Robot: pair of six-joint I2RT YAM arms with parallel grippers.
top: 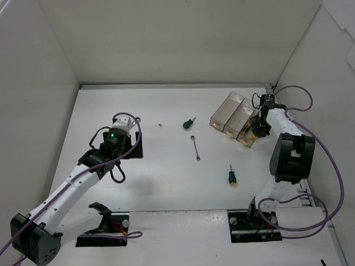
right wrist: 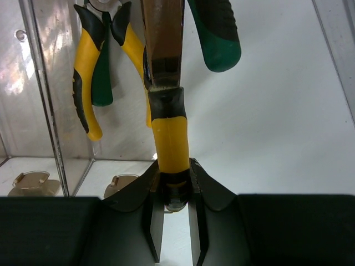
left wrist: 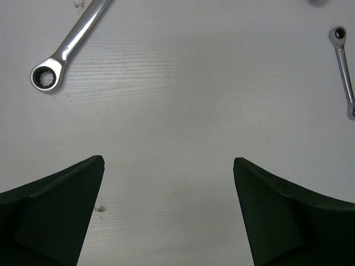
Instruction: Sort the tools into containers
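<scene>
Far left: left gripper [left wrist: 169, 160] splayed, empty, nearer arm for the wrench [left wrist: 61, 55], which sits at its 11 o'clock, shaft running toward 1. Right gripper [right wrist: 175, 183] clenched on yellow-handled flat-bladed tool, handle pointing 12, over the containers [top: 233, 111], at their 4 o'clock end.

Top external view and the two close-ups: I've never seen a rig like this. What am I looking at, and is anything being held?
The wide picture looks down on a white table with two robot arms bolted at its near edge. The other two come from cameras on the wrists, each showing its own claw. The left claw is open and empty, near a wrench; a second wrench lies further off. Two green screwdrivers lie loose too. The right claw is shut on a yellow-handled flat-bladed tool at the clear bins, where a yellow pliers and a green-handled pliers lie.
</scene>
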